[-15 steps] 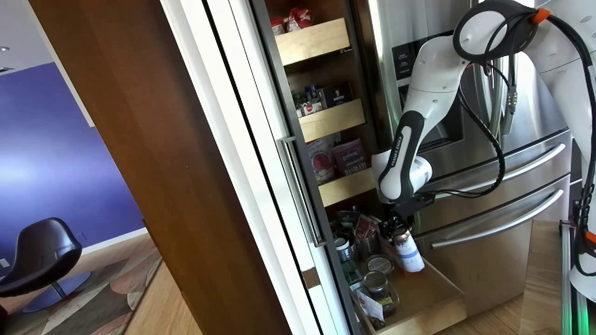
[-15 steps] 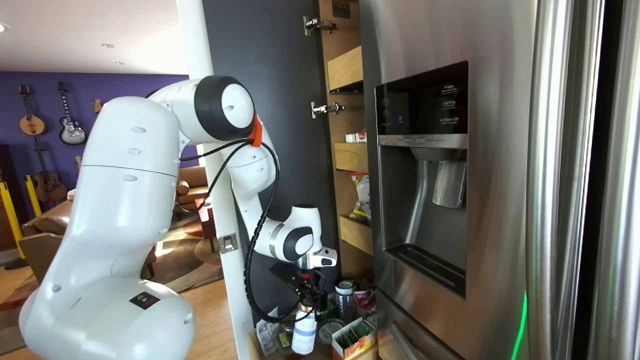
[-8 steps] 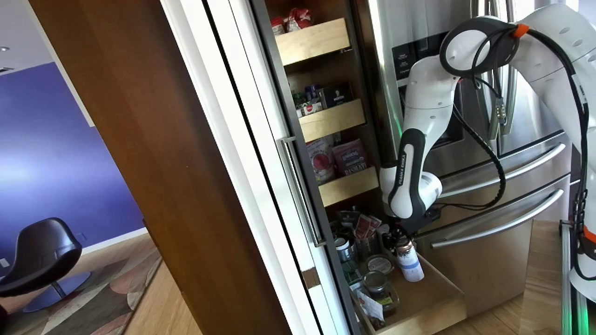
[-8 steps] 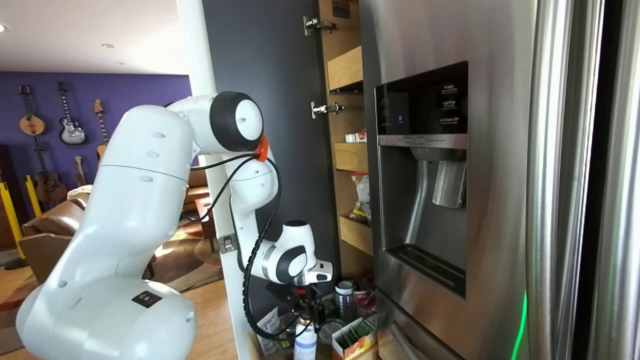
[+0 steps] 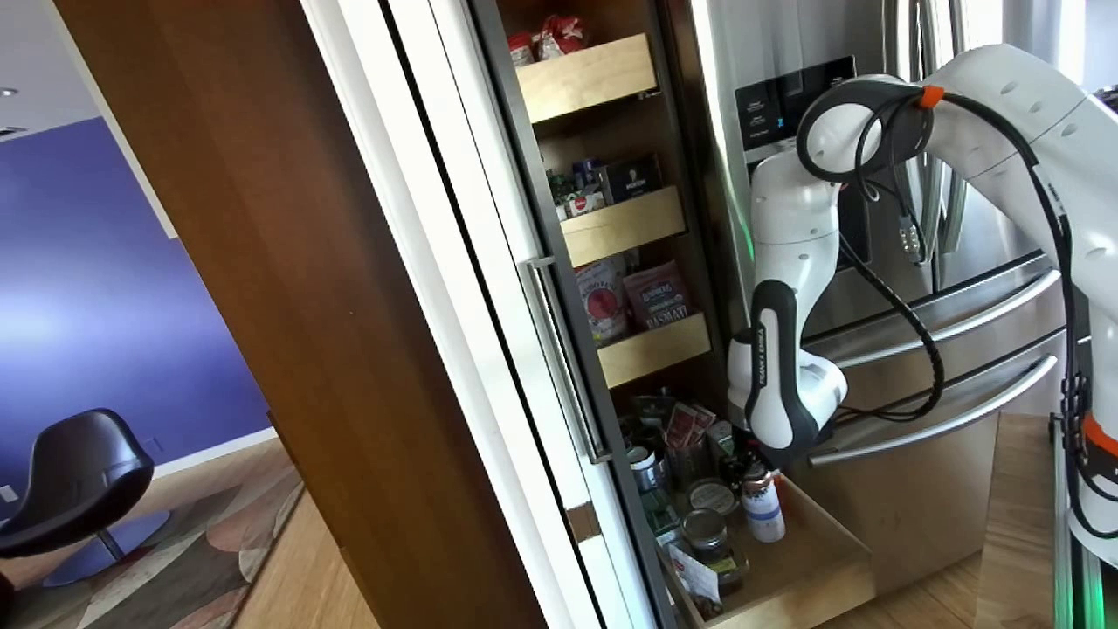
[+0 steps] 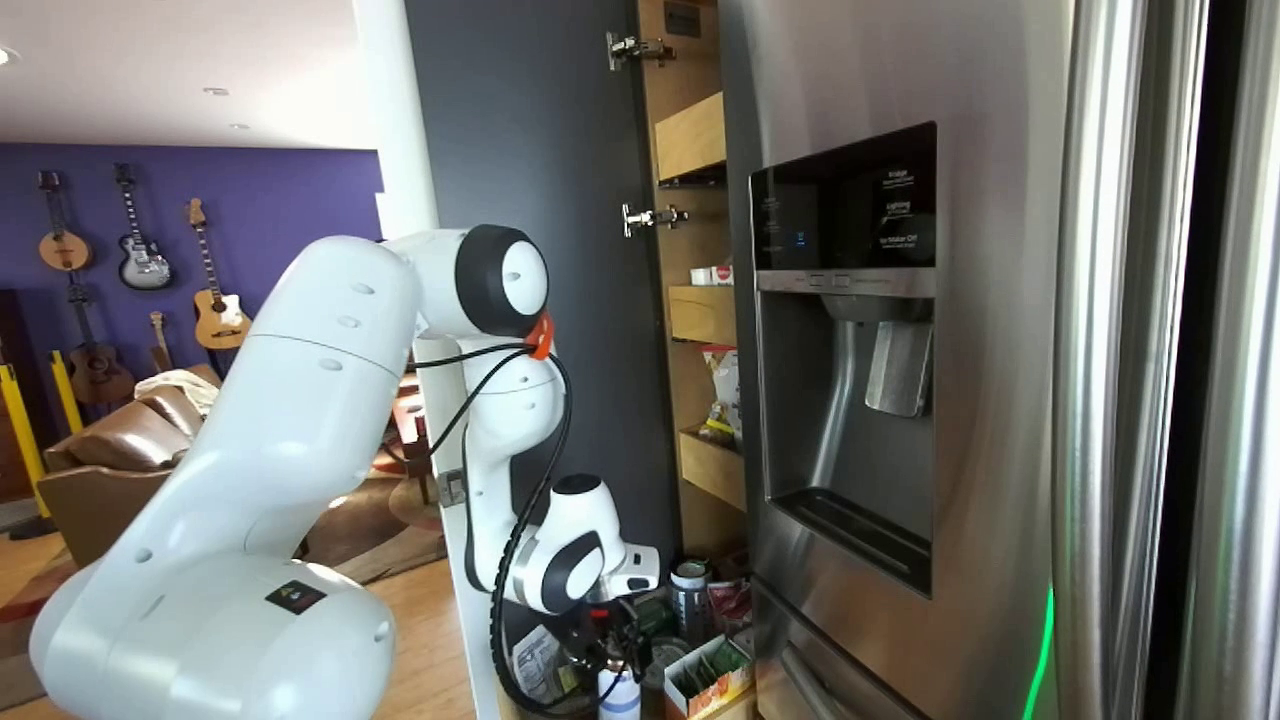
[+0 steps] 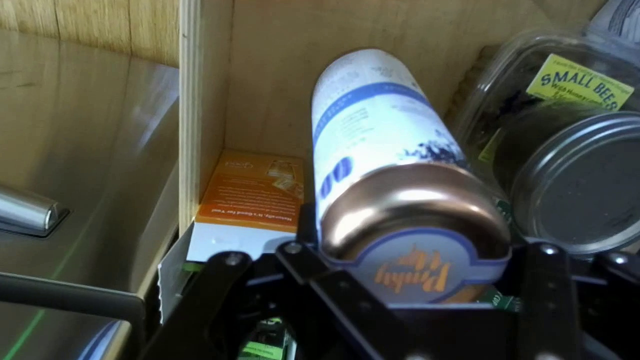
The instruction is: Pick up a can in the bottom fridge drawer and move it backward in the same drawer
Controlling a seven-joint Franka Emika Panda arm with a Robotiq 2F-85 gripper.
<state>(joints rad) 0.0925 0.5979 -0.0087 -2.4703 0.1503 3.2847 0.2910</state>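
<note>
In the room around me I see a purple wall, shown in both exterior views; above it is a pale ceiling with a bright round light; in an exterior view, stringed instruments hang on that wall, and a brown leather sofa stands well in front of it (a pale throw lies over it); in an exterior view, I make out a dark pedestal chair, a patterned rug and a wooden floor; close to me is a stainless-steel fridge, crossed by a thin green streak of light; a tall cabinet stands open beside it.
</note>
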